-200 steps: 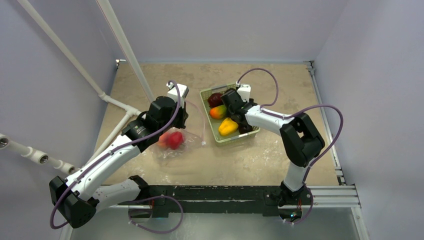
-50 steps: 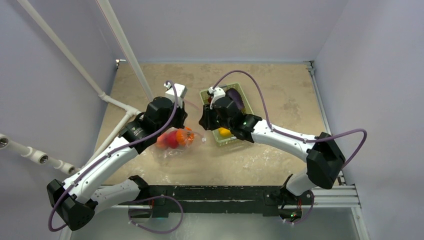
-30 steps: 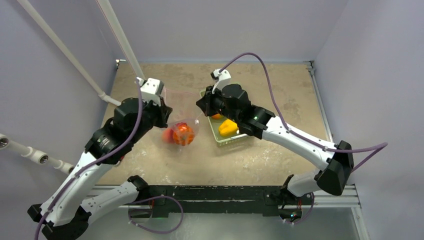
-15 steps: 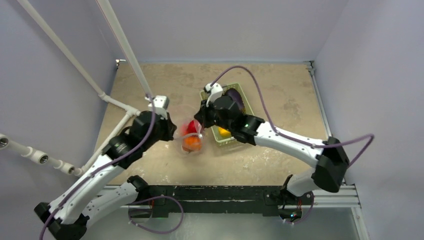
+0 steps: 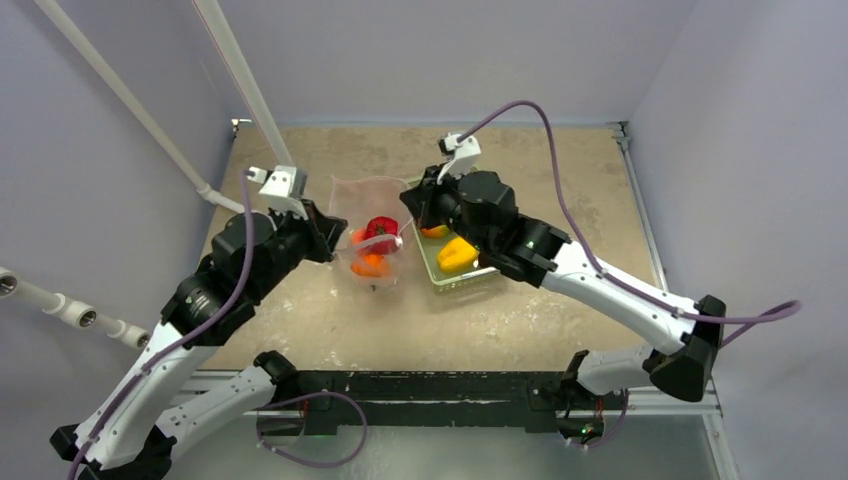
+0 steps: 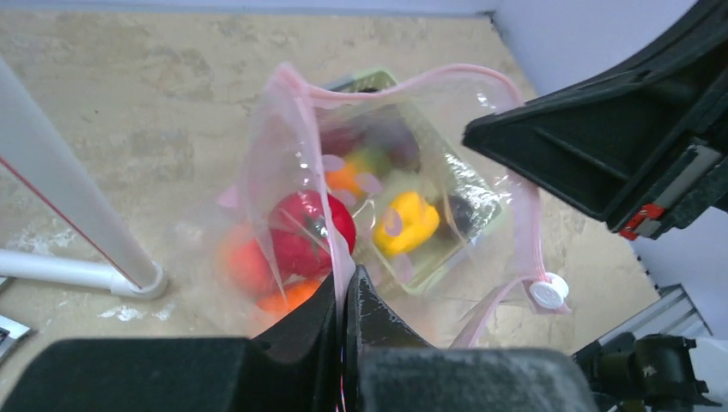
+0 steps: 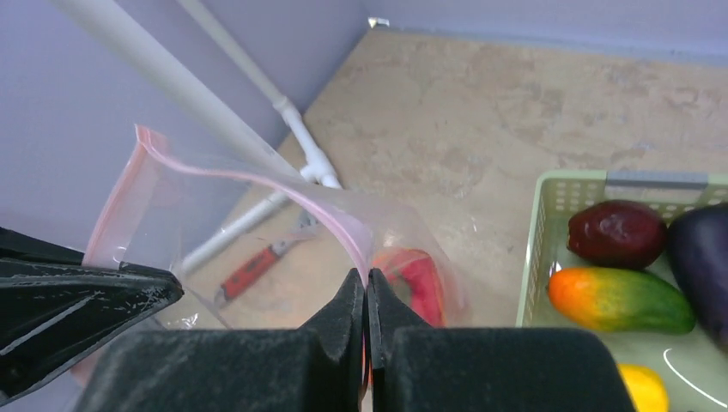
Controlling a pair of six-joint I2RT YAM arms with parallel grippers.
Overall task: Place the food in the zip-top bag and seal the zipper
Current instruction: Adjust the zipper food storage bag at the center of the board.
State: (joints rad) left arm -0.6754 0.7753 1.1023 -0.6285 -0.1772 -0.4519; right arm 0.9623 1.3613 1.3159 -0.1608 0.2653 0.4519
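Left gripper (image 6: 345, 283) and right gripper (image 7: 367, 287) pinched tight on the rim of the zip-top bag (image 5: 352, 197) | I hold its mouth wide so more can drop in | bag hangs just beside the basket (image 7: 530, 257), red pepper (image 5: 381, 228) inside.

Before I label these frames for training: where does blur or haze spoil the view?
Left wrist: the zip-top bag hazes the food seen through it. Right wrist: the basket looks crisp. Top external: even light, no glare.
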